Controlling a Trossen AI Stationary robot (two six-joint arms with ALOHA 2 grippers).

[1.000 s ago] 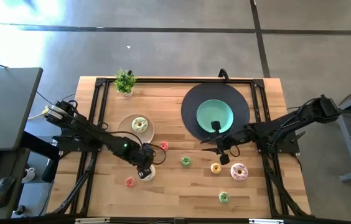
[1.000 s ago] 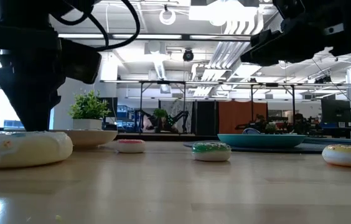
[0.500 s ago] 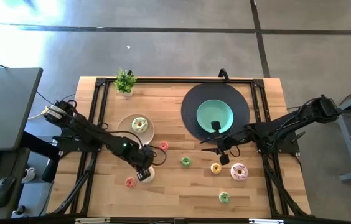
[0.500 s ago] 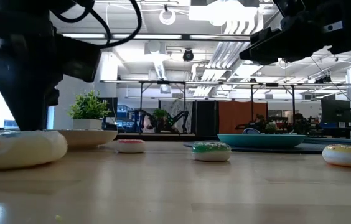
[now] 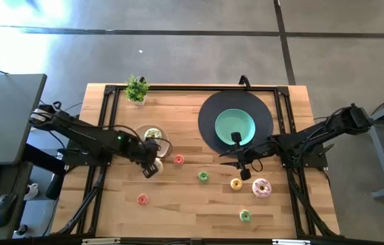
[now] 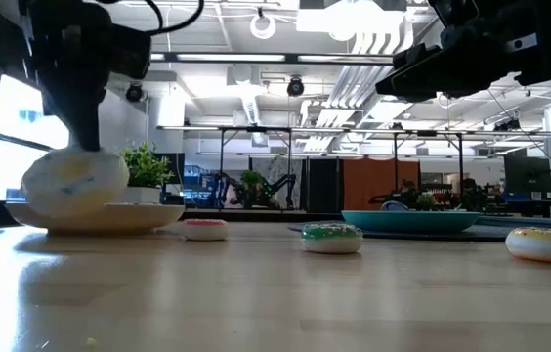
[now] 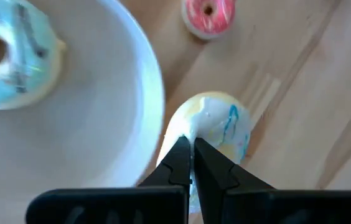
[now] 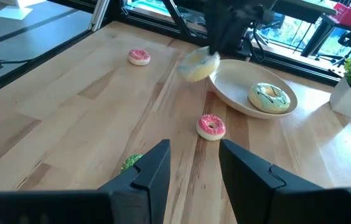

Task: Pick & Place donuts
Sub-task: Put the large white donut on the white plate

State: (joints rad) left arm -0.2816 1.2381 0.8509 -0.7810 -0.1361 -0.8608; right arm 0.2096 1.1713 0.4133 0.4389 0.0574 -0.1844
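Wide wooden desk point(image 5: 185, 204) under the overhead camera, both dark arms reaching in from the sides. Biggest thing on it is the black round mat point(image 5: 209, 112) with the teal plate point(image 5: 227, 122) on top; the right arm's wrist covers part of that plate's near edge. Next, the beige plate point(image 5: 163, 147) on the left, and the left arm blocks much of it from above.

The left gripper point(image 7: 191, 163) is at that plate's rim, fingers pressed tight on a white iced donut point(image 7: 216, 127), lifted clear of the wood and hanging at the rim in the low view point(image 6: 75, 182). From overhead this donut is only partly hidden under the gripper. In the right wrist view it's a pale smear in the air.

On the beige plate sits a cream-green donut point(image 8: 269, 98).

The right gripper point(image 8: 193, 163) hovers off the desk beside the teal plate, fingers spread, nothing between them.

Smaller pieces lie loose on the wood: pink iced donut point(image 5: 261, 188), small red donut point(image 5: 179, 160) just off the beige plate, green donut point(image 5: 203, 177), yellow donut point(image 5: 236, 184), another green one point(image 5: 245, 216), a red one point(image 5: 142, 199). A potted plant point(image 5: 136, 89) stands at the far edge.
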